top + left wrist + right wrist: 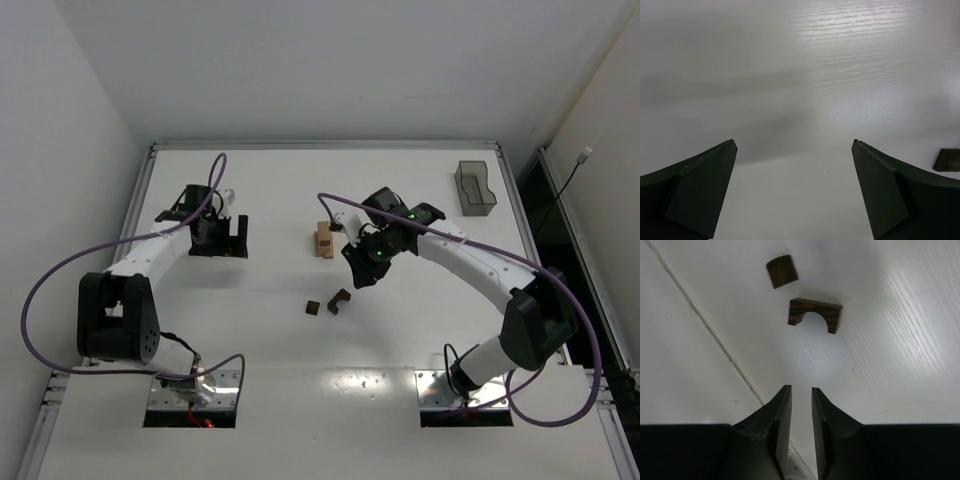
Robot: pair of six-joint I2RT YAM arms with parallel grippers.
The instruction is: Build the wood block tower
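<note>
- Nearly together and empty, my right pincer (801, 405) hangs above bare table (900, 365).
- Ahead lie the dark arch block (815, 314) and round dark block (782, 271), apart.
- Tan wood block tower (323, 241) stands beside me; grey tray (475, 188) far off.
- My left pincer (795, 150) gapes wide, empty.

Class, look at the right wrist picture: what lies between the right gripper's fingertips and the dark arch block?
Nothing: between the right gripper and the arch block is only bare white table, shown in the right wrist view.
</note>
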